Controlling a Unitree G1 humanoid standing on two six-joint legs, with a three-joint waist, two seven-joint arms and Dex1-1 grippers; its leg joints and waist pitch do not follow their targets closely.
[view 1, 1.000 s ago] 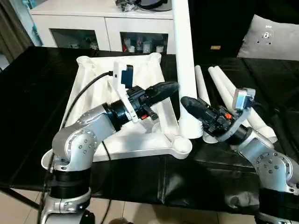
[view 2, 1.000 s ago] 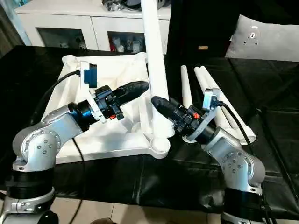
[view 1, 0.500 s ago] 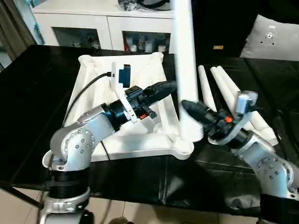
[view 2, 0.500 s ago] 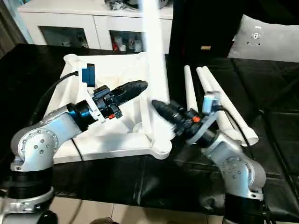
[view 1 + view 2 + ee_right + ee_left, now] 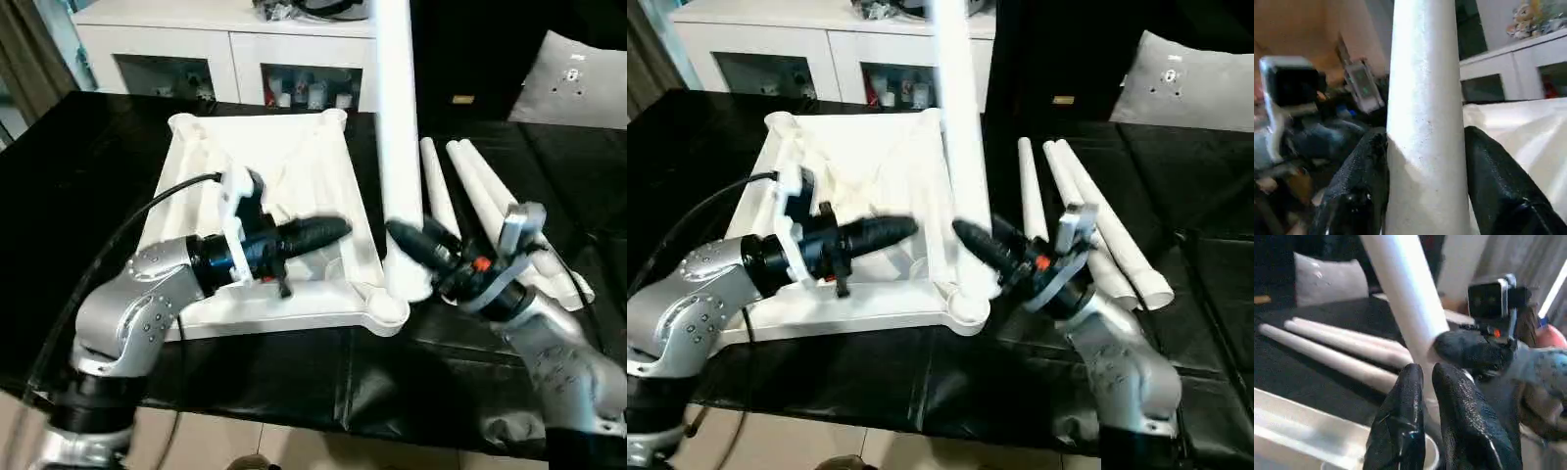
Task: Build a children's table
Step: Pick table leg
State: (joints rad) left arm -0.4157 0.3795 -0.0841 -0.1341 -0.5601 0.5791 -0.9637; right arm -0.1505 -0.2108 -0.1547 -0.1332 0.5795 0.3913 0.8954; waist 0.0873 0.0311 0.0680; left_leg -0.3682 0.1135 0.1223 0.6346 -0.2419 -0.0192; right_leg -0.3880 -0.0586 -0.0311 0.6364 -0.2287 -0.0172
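Right end effector point(image 5: 397, 235) clamps long white tapered tube leg point(image 5: 397, 127), axis vertical, foot at near-right corner socket of upturned white ribbed plastic table top point(image 5: 284, 176). Left end effector point(image 5: 333, 229) nearly closed, empty, at leg's 9 o'clock. Three spare legs point(image 5: 470, 186) on black desk point(image 5: 78, 196)

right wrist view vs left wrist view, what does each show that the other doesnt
Right wrist view alone: the right gripper's two fingers clamped on either side of the upright leg, plus a white cabinet behind. Left wrist view alone: the left gripper with its fingers nearly together and holding nothing, three spare legs lying on the black cloth, and a grey-white cushion. Both share the upright leg and the white table top.
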